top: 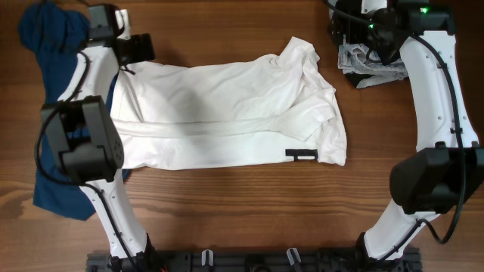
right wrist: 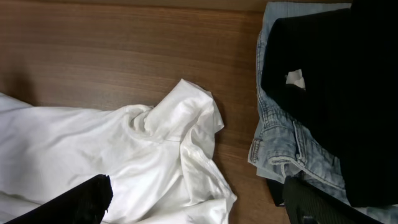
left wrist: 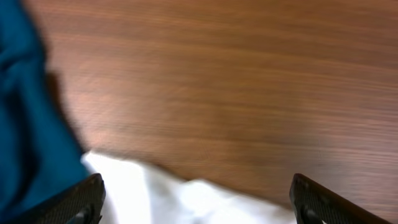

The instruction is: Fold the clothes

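A white shirt (top: 227,113) lies spread across the middle of the table, its right end bunched and a black tag near its lower right. My left gripper (top: 136,49) is open above the shirt's top left corner; in the left wrist view the white cloth (left wrist: 180,199) lies between the spread fingers (left wrist: 198,208). My right gripper (top: 355,34) is open and empty at the top right, above the shirt's bunched corner (right wrist: 180,112) and beside a folded pile (right wrist: 317,93).
A blue garment (top: 49,45) lies along the table's left side, also in the left wrist view (left wrist: 25,124). A stack of folded jeans and dark cloth (top: 367,64) sits at the top right. Bare wood lies along the front.
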`<action>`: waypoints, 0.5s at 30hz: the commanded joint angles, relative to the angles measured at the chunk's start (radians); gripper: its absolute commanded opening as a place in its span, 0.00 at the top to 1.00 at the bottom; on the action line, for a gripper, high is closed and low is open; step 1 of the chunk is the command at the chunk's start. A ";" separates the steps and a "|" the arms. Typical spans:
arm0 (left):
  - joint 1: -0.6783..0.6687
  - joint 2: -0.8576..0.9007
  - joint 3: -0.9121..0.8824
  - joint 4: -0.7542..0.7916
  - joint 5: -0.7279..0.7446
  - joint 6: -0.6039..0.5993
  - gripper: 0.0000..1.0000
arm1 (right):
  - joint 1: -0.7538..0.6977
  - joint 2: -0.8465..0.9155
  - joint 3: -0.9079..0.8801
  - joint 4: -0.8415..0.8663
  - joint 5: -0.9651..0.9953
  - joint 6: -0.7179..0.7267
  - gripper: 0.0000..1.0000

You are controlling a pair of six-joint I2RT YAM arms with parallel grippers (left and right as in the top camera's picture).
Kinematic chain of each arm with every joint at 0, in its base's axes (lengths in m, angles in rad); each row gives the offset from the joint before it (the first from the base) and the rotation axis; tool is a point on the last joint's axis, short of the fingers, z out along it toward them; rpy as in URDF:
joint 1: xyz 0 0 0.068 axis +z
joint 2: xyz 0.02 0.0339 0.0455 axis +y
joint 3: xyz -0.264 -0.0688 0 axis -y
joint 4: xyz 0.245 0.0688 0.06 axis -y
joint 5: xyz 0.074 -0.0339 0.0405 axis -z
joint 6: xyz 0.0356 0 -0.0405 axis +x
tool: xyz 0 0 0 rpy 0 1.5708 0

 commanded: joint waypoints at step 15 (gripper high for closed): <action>0.068 0.152 0.016 0.123 -0.099 -0.023 0.03 | 0.009 0.059 -0.011 0.014 0.001 0.009 0.07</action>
